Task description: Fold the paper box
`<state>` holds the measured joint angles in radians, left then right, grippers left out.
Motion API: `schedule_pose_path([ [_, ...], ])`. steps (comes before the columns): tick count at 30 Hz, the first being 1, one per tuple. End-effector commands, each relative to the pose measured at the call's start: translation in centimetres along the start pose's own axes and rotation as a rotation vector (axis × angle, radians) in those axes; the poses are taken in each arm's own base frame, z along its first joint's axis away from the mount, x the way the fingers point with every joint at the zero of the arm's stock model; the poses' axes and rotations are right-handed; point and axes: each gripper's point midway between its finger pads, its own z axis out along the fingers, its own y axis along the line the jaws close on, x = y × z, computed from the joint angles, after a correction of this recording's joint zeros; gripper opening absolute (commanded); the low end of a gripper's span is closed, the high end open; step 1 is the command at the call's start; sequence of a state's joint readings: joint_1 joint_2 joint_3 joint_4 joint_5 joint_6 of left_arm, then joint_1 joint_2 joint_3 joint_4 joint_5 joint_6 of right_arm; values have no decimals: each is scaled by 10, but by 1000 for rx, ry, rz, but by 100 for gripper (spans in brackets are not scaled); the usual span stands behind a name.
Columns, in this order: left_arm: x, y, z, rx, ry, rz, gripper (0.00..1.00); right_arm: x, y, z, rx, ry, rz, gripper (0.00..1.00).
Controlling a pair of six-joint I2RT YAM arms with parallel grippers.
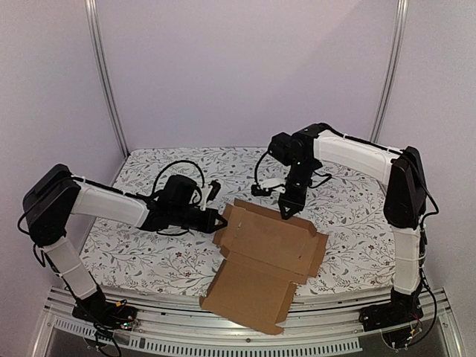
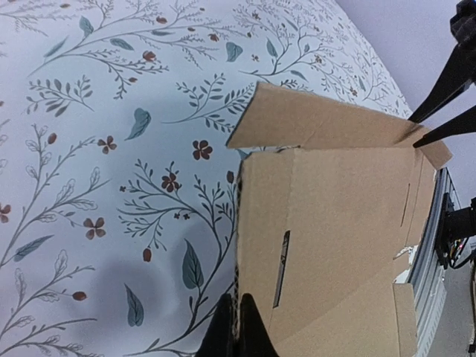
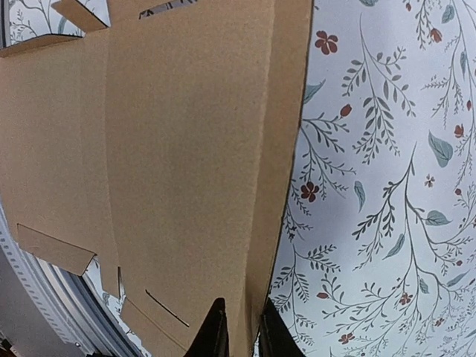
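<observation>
The paper box (image 1: 260,260) is a flat brown die-cut cardboard sheet lying on the flowered cloth, with its near end hanging over the table's front edge. My left gripper (image 1: 221,218) is at the sheet's left side. In the left wrist view it (image 2: 238,327) is shut on the raised left edge of the paper box (image 2: 335,208). My right gripper (image 1: 286,212) stands at the sheet's far edge. In the right wrist view its jaws (image 3: 242,331) are slightly apart, one on each side of the folded edge strip of the paper box (image 3: 186,149).
The flowered cloth (image 1: 149,253) covers the table. A metal rail (image 1: 223,338) runs along the near edge, under the overhanging sheet. Two upright poles (image 1: 108,82) stand at the back corners. Cables loop over the left arm (image 1: 178,167).
</observation>
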<state>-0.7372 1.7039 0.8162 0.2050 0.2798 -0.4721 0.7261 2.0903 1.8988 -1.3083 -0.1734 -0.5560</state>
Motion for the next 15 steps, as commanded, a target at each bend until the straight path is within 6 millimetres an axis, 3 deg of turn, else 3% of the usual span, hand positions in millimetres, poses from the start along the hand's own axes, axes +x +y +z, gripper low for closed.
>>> schedule_pose_path([
  [1, -9, -6, -1, 5, -61, 21, 0, 15, 4, -9, 15, 5, 15, 17],
  [6, -9, -5, -4, -4, -74, 23, 0, 33, -10, -9, 16, 20, 76, 21],
  [15, -10, -6, -3, -1, -74, 21, 0, 36, -15, -10, 31, 17, 79, 11],
])
